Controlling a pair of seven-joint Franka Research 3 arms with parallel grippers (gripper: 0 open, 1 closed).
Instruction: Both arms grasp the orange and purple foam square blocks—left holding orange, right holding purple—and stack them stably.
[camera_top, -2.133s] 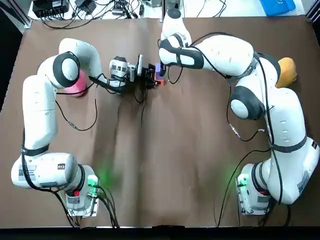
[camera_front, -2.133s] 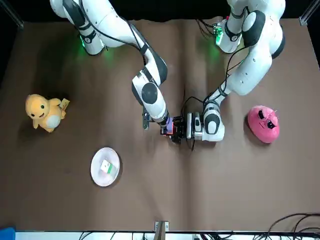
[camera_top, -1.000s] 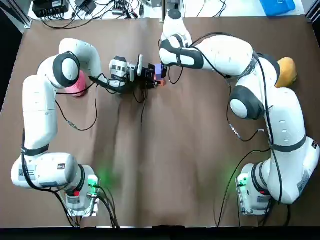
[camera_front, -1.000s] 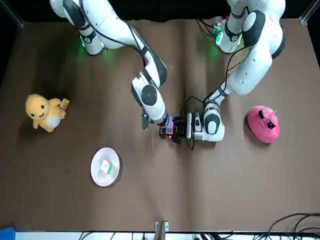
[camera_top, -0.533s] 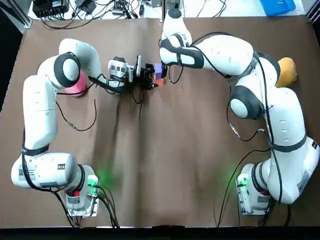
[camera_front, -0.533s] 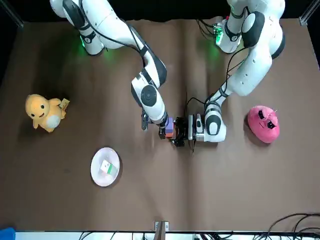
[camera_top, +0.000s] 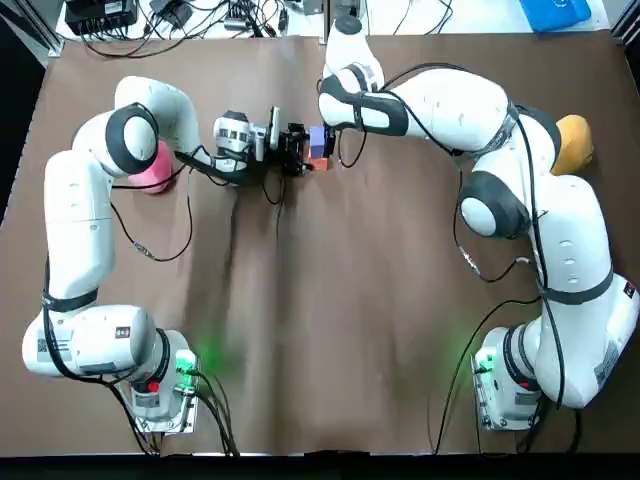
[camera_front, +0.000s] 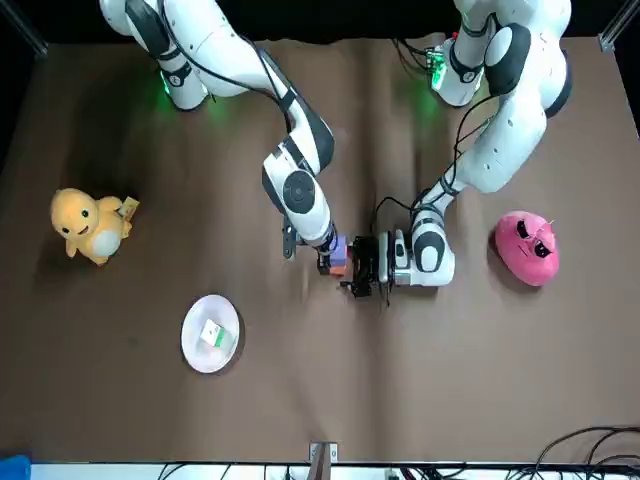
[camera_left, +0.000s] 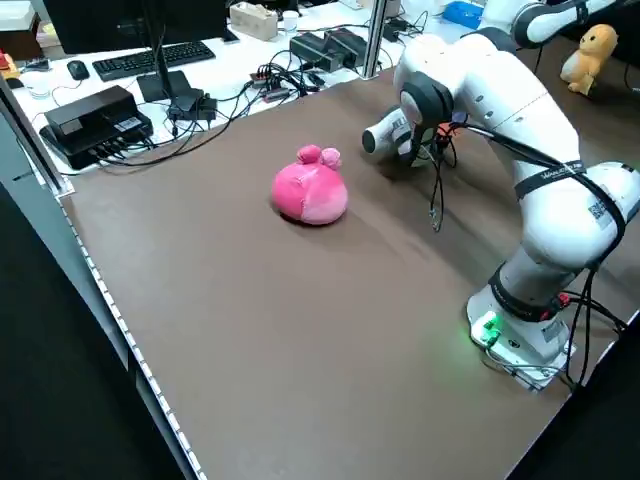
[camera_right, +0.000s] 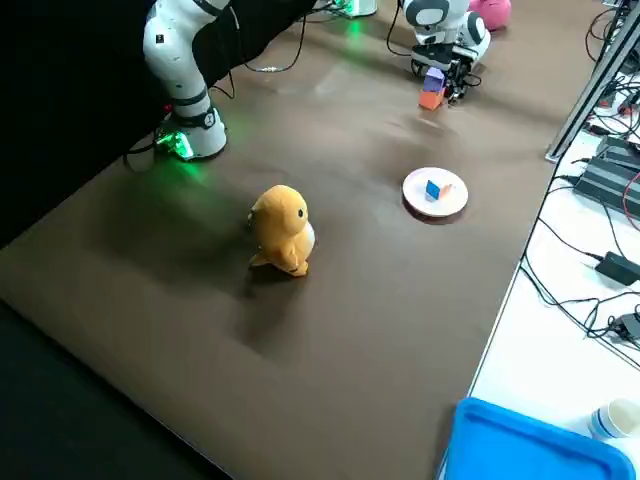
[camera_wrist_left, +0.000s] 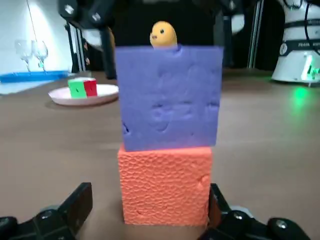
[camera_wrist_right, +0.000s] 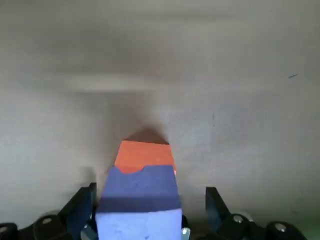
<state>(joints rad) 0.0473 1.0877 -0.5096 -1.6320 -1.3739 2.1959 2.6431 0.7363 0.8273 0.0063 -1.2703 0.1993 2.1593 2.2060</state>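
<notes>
The purple foam block (camera_wrist_left: 170, 95) rests on top of the orange foam block (camera_wrist_left: 165, 182), and the stack stands on the brown table (camera_top: 320, 300) at the far middle. In the top view purple (camera_top: 317, 138) overlaps orange (camera_top: 320, 164). My left gripper (camera_wrist_left: 147, 200) lies low on the table just left of the stack, open, with its fingers (camera_wrist_left: 80, 200) wide of the orange block. My right gripper (camera_wrist_right: 148, 200) hangs over the stack, open, its fingers (camera_wrist_right: 212, 200) either side of the purple block (camera_wrist_right: 140, 195) with a gap showing.
A pink plush (camera_top: 150, 170) lies behind the left arm. A yellow duck plush (camera_front: 90, 225) sits at the robot's far right. A white plate (camera_front: 195, 345) with a small cube stands beyond the stack, toward the far edge.
My left gripper has drawn back from the stack toward its own side, leaving the orange block. The purple block stays on the orange one. The right arm has barely moved.
</notes>
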